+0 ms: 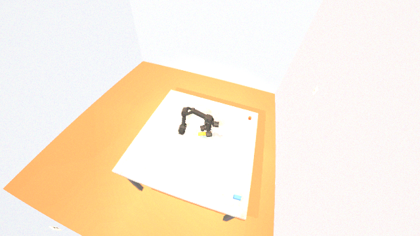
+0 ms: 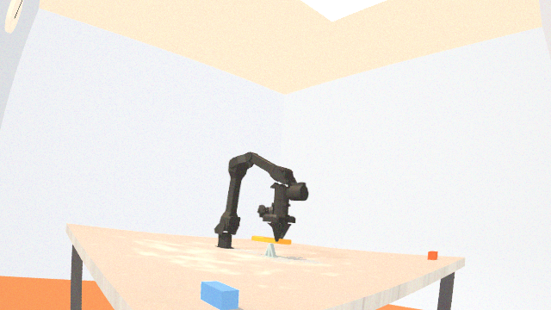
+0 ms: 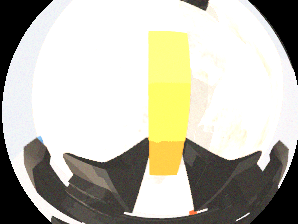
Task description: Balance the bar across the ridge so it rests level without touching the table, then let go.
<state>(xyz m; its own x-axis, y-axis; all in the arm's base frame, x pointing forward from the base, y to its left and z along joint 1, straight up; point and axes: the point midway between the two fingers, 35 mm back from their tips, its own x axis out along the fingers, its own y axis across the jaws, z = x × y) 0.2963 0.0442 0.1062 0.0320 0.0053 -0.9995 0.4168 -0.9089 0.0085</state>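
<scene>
My gripper (image 2: 277, 238) (image 1: 208, 134) (image 3: 166, 163) is shut on a yellow-orange bar (image 2: 263, 238) (image 1: 201, 134) (image 3: 166, 99). It holds the bar roughly level, just above the table. A small pale ridge (image 2: 270, 251) stands on the table right under the bar, a little left of my fingers; its tip is close to the bar's underside, and I cannot tell whether they touch. In the wrist view the bar runs straight away from between my fingers, and the ridge is hidden.
A blue block (image 2: 219, 294) (image 1: 237, 196) lies near the table's front edge. A small orange cube (image 2: 432, 255) (image 1: 249, 118) sits near the far right corner. The arm's base (image 2: 225, 238) (image 1: 182, 130) stands just left of the ridge.
</scene>
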